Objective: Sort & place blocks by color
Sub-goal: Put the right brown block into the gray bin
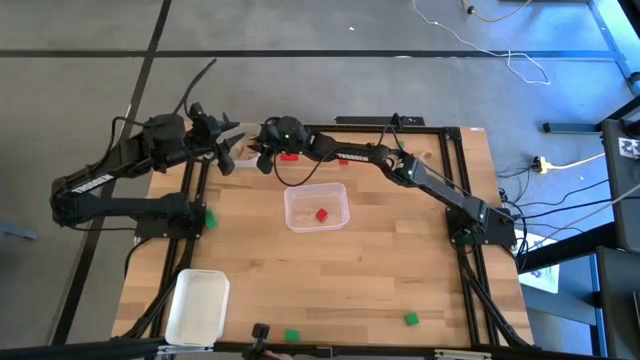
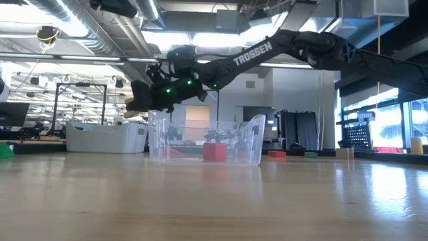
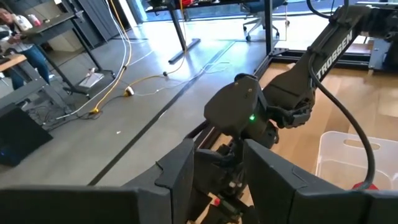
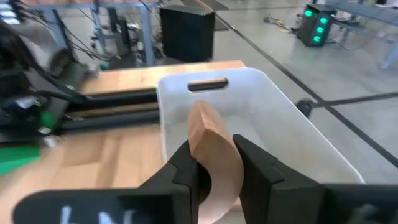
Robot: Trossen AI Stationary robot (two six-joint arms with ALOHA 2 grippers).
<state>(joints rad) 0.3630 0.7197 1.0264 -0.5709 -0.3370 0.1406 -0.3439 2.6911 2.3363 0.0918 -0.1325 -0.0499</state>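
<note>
I see both arms reaching to the far edge of the table [image 1: 380, 290], close to each other. The right gripper [image 4: 214, 163] has its two fingers pressed on a tan block [image 4: 211, 155], a plain wood piece with a rounded shape that stands up between the fingers. From the right wrist view, this block is above a white tray [image 4: 273, 106] with a slot handle in its wall.

The left gripper [image 3: 217, 171] is at the far edge of the table, left of the middle, pointing toward the right arm. Its fingers stand a little apart, but I cannot tell if something is between them, because the other arm's wrist fills the gap in that view.

In the middle of the table there is a clear tray [image 1: 317, 208], and one red block [image 1: 321, 214] lies inside it. Another red block [image 1: 290, 156] is on the table near the far edge, just under the right arm. A green block [image 1: 210, 219] lies near the left edge beside the left arm's base. Two more green blocks are near the front edge: one [image 1: 291, 336] toward the middle and one [image 1: 410, 319] more to the right. A second white tray [image 1: 197, 305] sits at the front left corner.
</note>
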